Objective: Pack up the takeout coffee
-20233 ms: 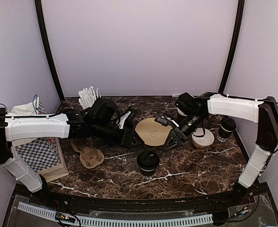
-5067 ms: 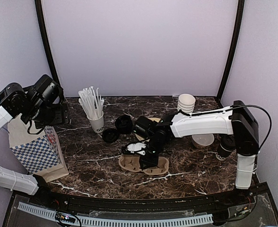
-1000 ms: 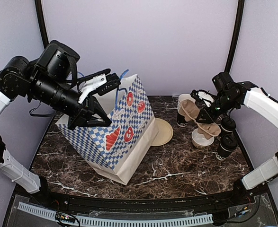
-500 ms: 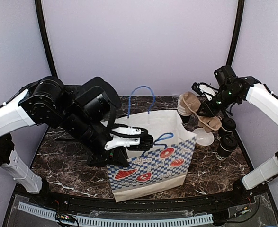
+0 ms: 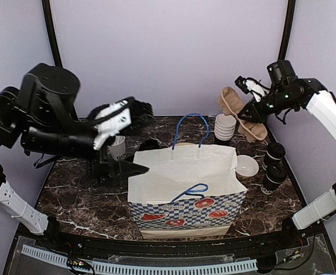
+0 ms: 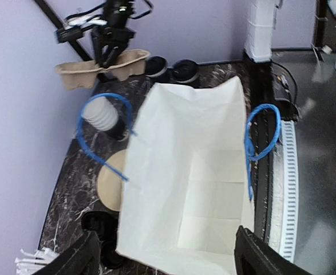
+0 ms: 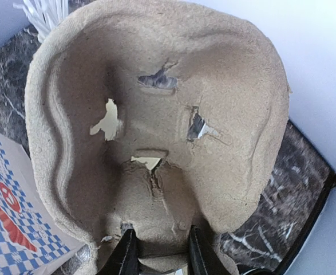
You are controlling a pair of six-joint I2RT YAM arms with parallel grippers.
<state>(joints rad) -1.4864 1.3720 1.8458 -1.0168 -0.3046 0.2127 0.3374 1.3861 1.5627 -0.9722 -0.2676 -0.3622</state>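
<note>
Since a moment ago the left claw [image 6: 168, 247] has let go of the paper bag [image 5: 179, 172] and gone up. Its two fingers are spread wide apart, up and to the left of the bag. The bag has blue checks and blue handles. It stands up straight near the front of the desk [image 5: 87, 200], with its top wide open. Just to its right, two black coffee cups [image 5: 271, 177] with black lids stand on the desk, one right behind the other. Next to them is a small white bowl [image 5: 247, 165]. Farther back sits a stack of white bowls [image 5: 225, 123]. High above them, the right claw [image 7: 159, 255] is pinched on the edge of a brown cup tray [image 5: 240, 112]. It holds the tray tipped in the air, higher than before.
</note>
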